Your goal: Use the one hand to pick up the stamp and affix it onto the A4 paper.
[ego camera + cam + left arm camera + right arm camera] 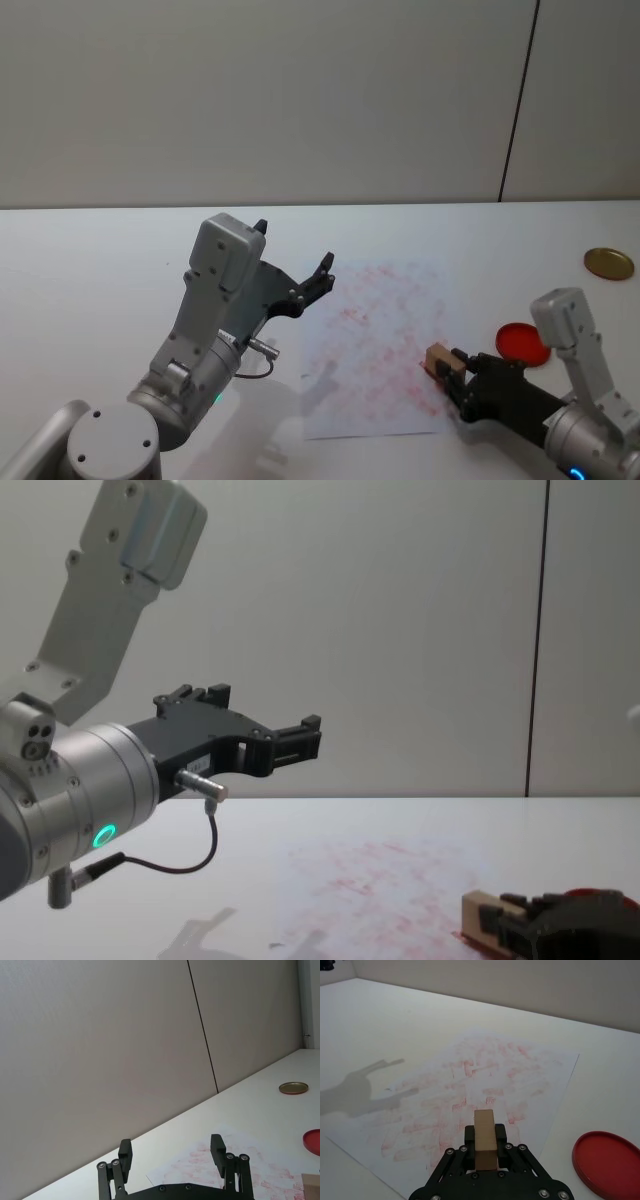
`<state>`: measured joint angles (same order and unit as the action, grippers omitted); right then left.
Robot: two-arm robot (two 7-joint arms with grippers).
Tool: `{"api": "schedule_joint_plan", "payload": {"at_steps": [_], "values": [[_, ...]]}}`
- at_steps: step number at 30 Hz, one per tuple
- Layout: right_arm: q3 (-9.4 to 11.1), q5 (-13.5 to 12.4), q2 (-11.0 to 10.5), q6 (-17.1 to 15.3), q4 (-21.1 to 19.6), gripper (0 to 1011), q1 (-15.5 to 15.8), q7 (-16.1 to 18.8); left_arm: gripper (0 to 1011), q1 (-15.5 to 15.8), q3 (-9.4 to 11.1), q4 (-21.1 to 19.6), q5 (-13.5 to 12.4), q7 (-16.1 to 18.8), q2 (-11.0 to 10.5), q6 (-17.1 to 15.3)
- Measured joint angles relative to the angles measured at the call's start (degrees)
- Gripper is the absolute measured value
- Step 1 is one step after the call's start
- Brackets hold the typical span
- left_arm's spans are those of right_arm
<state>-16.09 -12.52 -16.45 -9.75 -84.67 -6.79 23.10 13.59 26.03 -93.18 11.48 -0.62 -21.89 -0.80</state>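
Observation:
The stamp (pixel 437 358), a small light-tan wooden block, is clamped in my right gripper (pixel 452 372), which is shut on it low over the near right part of the A4 paper (pixel 375 340). In the right wrist view the stamp (pixel 485 1137) sticks out between the black fingers (pixel 507 1150) above the white A4 paper (pixel 470 1085) with its faded red imprints. I cannot tell whether the stamp touches the sheet. The chest view shows the stamp (pixel 478 920) close to the table. My left gripper (pixel 294 243) hangs open and empty, raised above the paper's left side.
A flat round red ink pad (pixel 522 343) lies just right of the paper, close behind my right gripper. A gold round lid (pixel 609 263) sits farther back at the right. The white table (pixel 100 270) ends at a plain wall.

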Motion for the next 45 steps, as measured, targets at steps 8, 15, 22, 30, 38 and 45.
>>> {"api": "schedule_joint_plan", "payload": {"at_steps": [8, 15, 22, 30, 38, 45], "values": [[-0.24, 0.88, -0.13, -1.21, -0.03, 219, 0.13, 0.33, 993, 0.00, 0.00, 0.00, 0.00, 0.00, 0.00, 0.00], [-0.25, 1.05, -0.21, -2.03, 0.00, 220, -0.08, 0.61, 993, 0.00, 0.00, 0.00, 0.00, 0.00, 0.00, 0.00], [-0.22, 0.58, -0.33, -2.59, -0.03, 219, -0.25, 0.74, 993, 0.00, 0.00, 0.00, 0.00, 0.00, 0.00, 0.00], [0.38, -1.40, -0.62, -1.58, -1.09, 220, -0.29, 0.27, 993, 0.00, 0.00, 0.00, 0.00, 0.00, 0.00, 0.00], [1.81, -3.63, -1.28, 1.05, -2.64, 220, -0.72, -1.42, 993, 0.00, 0.00, 0.00, 0.00, 0.00, 0.00, 0.00], [3.06, -4.07, -2.14, 1.89, -2.95, 220, -1.23, -3.11, 993, 0.00, 0.00, 0.00, 0.00, 0.00, 0.00, 0.00]]}}
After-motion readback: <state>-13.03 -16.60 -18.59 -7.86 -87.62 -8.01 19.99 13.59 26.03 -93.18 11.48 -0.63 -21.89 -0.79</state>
